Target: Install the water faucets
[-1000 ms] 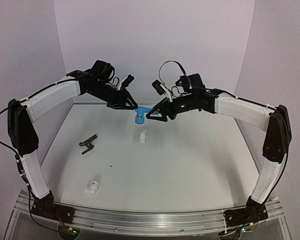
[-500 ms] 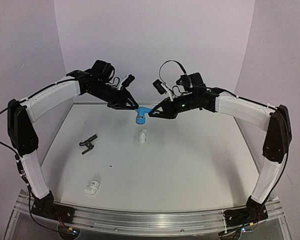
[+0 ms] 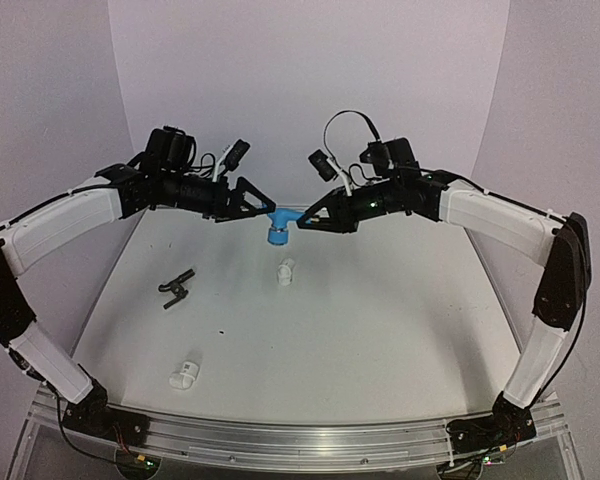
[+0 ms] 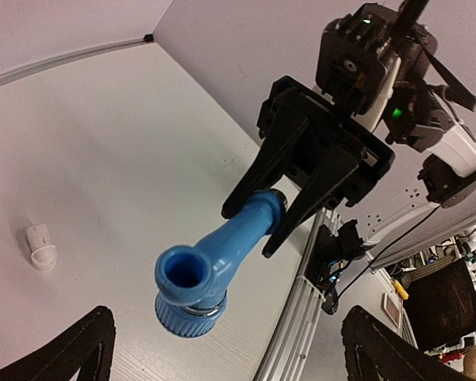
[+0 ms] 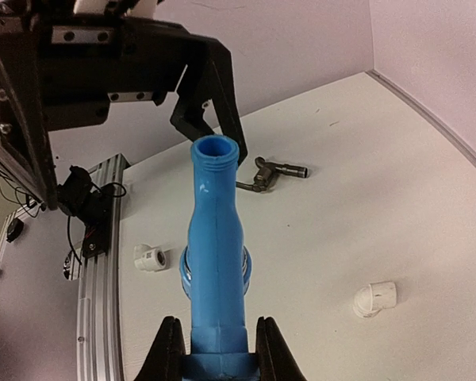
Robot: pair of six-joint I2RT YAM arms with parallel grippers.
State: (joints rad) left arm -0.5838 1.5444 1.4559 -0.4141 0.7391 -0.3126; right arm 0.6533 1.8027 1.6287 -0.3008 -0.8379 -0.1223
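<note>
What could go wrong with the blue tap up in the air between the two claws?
1. Only the right claw grips the blue tap, by its very end, up above the table. It might slip and fall.
2. The left claw is open right at the tap's free end. If it closes off-centre, it could knock the tap crooked.
3. The two claws are very near each other and might bump.

Over the middle of the far edge of the table [image 3: 400,330], the left gripper [image 3: 266,208] and right gripper [image 3: 303,218] meet at the raised blue faucet [image 3: 278,228], its knob pointing down. A white fitting [image 3: 286,271] lies toward the far edge, a second white fitting [image 3: 183,374] lies by the near-left corner, and a dark metal part [image 3: 177,287] lies by the left edge.
</note>
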